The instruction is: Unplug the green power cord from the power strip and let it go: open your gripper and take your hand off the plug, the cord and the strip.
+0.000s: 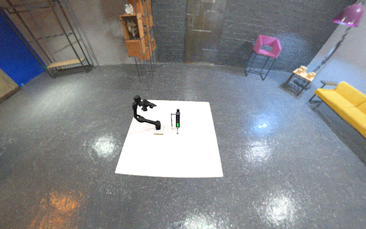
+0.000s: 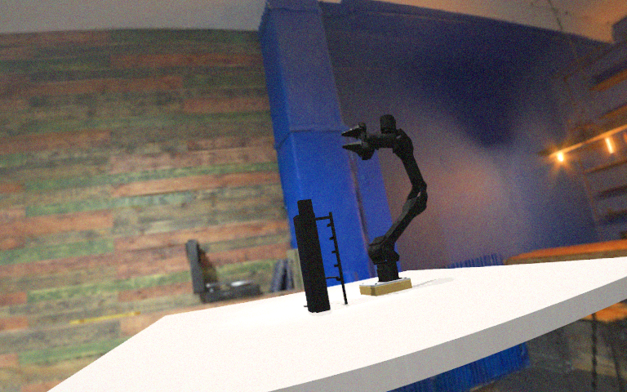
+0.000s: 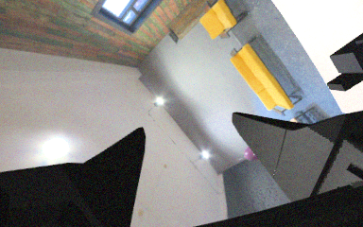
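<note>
Exterior view, power strip upright, long axis vertical

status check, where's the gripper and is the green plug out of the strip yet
Black parallel-jaw gripper open, empty, raised high, apart from the strip. Green plug looks seated in the upright black power strip. Thin black rack stands between arm and strip.
</note>
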Robot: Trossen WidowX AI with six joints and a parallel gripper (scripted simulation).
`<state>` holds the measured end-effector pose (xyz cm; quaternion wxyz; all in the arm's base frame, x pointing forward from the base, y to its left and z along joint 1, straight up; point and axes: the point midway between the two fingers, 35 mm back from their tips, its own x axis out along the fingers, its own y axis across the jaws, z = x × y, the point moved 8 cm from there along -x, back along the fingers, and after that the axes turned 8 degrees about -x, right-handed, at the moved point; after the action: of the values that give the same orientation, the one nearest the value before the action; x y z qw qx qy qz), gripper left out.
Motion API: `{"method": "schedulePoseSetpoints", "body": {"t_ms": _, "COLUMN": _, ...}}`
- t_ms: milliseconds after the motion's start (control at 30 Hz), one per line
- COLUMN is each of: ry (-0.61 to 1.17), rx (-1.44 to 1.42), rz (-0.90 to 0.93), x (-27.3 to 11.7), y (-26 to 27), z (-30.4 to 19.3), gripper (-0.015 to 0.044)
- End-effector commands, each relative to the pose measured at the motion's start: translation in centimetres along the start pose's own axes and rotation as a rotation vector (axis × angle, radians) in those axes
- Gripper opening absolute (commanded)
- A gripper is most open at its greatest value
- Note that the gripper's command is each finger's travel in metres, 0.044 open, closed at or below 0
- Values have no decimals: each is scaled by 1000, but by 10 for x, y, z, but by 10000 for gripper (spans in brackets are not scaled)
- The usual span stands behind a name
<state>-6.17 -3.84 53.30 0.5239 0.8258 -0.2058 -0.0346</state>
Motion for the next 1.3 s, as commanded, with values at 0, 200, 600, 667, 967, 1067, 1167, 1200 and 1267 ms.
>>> {"method": "schedulePoseSetpoints", "body": {"t_ms": 0, "ry": 3, "rx": -6, "rz": -2, "x": 1, "y": 0, "z": -1, "gripper": 374}}
{"method": "schedulePoseSetpoints", "body": {"t_ms": 200, "ry": -2, "rx": -220, "rz": -177, "x": 59, "y": -32, "z": -26, "gripper": 216}}
{"method": "schedulePoseSetpoints", "body": {"t_ms": 600, "ry": -97, "rx": -556, "rz": -682, "x": 187, "y": -137, "z": -36, "gripper": 160}}
{"method": "schedulePoseSetpoints", "body": {"t_ms": 667, "ry": -107, "rx": -599, "rz": -782, "x": 205, "y": -158, "z": -30, "gripper": 160}}
{"method": "schedulePoseSetpoints", "body": {"t_ms": 967, "ry": -112, "rx": -711, "rz": -1280, "x": 266, "y": -263, "z": 19, "gripper": 160}}
{"method": "schedulePoseSetpoints", "body": {"t_ms": 1067, "ry": -97, "rx": -710, "rz": -1463, "x": 276, "y": -300, "z": 43, "gripper": 160}}
{"method": "schedulePoseSetpoints", "body": {"t_ms": 1167, "ry": -72, "rx": -684, "rz": -1652, "x": 280, "y": -336, "z": 70, "gripper": 160}}
{"method": "schedulePoseSetpoints", "body": {"t_ms": 1200, "ry": -63, "rx": -671, "rz": -1705, "x": 280, "y": -346, "z": 77, "gripper": 160}}
{"method": "schedulePoseSetpoints", "body": {"t_ms": 1267, "ry": -53, "rx": -657, "rz": -1754, "x": 279, "y": -355, "z": 84, "gripper": 160}}
